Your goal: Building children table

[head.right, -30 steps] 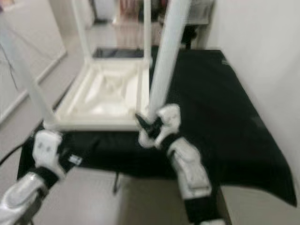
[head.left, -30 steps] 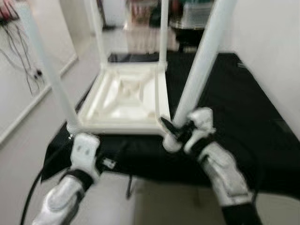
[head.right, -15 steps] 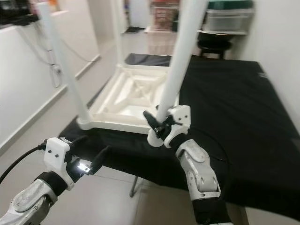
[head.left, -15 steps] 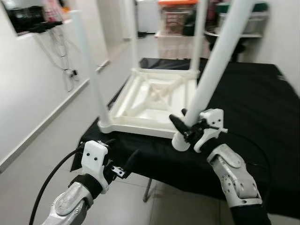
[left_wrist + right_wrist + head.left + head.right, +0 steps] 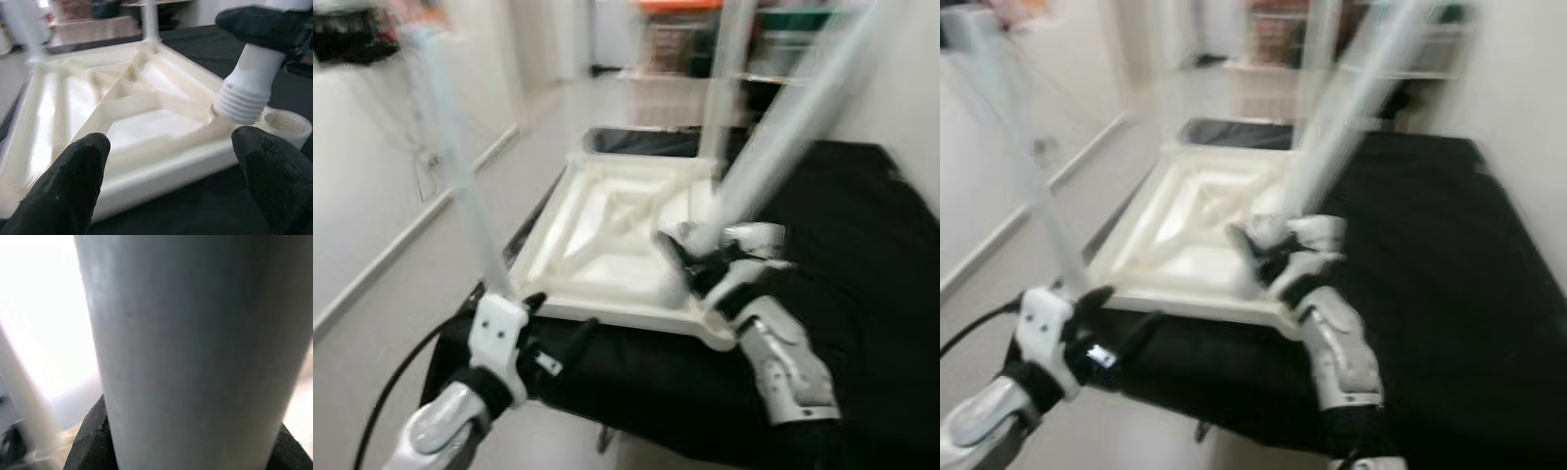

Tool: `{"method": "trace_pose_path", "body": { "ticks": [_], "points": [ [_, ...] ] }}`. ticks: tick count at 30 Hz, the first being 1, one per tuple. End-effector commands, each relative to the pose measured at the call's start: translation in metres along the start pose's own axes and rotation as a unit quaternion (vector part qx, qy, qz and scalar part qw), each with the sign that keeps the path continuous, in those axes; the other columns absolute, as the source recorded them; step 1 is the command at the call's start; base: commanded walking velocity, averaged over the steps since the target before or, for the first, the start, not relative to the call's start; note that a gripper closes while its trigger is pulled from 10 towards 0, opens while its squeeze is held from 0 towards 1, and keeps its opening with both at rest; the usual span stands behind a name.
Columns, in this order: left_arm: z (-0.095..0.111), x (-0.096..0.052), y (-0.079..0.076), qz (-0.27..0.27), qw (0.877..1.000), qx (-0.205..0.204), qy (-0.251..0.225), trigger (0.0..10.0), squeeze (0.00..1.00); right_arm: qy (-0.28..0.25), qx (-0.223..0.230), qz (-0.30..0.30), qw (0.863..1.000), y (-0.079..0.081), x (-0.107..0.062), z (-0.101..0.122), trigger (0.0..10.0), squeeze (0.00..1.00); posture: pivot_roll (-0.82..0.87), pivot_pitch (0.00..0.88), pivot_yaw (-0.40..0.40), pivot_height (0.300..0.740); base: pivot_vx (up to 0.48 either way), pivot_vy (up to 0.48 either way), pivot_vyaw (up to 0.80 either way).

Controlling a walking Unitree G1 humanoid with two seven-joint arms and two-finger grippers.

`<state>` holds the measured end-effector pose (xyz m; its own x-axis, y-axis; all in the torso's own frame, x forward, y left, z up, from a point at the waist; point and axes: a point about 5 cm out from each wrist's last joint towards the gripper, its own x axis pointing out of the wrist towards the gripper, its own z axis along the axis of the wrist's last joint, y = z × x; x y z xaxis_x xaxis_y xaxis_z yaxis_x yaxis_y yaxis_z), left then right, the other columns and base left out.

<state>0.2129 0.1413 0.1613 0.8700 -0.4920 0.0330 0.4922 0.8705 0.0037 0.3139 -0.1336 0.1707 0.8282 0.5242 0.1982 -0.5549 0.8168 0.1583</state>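
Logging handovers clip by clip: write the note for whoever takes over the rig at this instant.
Right gripper: shut on the last table leg, threaded end beside, not in, the near corner socket.
Left gripper: open, empty, at the near edge of the upside-down tabletop.
The tabletop lies on the black cloth.
Done: three legs already stand in their corners, including the near-left leg.
Left: seat the held leg in the socket and screw it in.

A white plastic children's tabletop (image 5: pixel 607 240) lies upside down, ribbed underside up, on the near left part of a black-covered surface. Legs stand in its other corners. One loose white leg (image 5: pixel 247 85), tilted, has its threaded end just beside the empty near-right corner socket (image 5: pixel 286 125).
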Motion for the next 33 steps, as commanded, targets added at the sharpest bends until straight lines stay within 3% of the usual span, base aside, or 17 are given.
{"method": "trace_pose_path", "body": {
  "ticks": [1, 6, 14, 19, 33],
  "points": [
    [0.003, 0.0, -0.004, -0.011, 1.0, 0.0, -0.006, 10.0, 0.0, -0.008, -0.003, -0.008, 1.0, -0.008, -0.006, 0.006, 10.0, 0.0, 0.0, 0.024, 0.01, 0.74, 0.296, 0.0, 0.0],
    [0.002, -0.003, -0.007, -0.019, 1.0, 0.008, 0.001, 10.0, 0.0, -0.002, 0.001, 0.027, 1.0, -0.003, -0.007, 0.007, 10.0, 0.0, 0.0, 0.032, 0.011, 0.74, 0.118, 0.0, 0.0],
    [0.001, -0.009, -0.018, -0.056, 0.998, 0.013, 0.021, 10.0, 0.0, 0.023, 0.005, 0.131, 0.991, 0.007, -0.015, 0.009, 10.0, 0.0, 0.01, 0.048, 0.008, 0.74, 0.0, -0.474, 0.0],
    [0.001, -0.01, -0.019, -0.059, 0.998, 0.01, 0.02, 10.0, 0.0, 0.029, 0.007, 0.14, 0.99, 0.007, -0.016, 0.008, 10.0, 0.0, 0.01, 0.052, 0.007, 0.74, 0.0, -0.352, 0.0],
    [-0.004, -0.01, -0.015, -0.041, 0.998, -0.005, 0.049, 10.0, 0.0, 0.054, 0.005, 0.162, 0.985, 0.01, -0.019, 0.002, 10.0, 0.0, 0.0, 0.047, 0.004, 0.74, 0.0, 0.0, 0.0]
  ]
}}
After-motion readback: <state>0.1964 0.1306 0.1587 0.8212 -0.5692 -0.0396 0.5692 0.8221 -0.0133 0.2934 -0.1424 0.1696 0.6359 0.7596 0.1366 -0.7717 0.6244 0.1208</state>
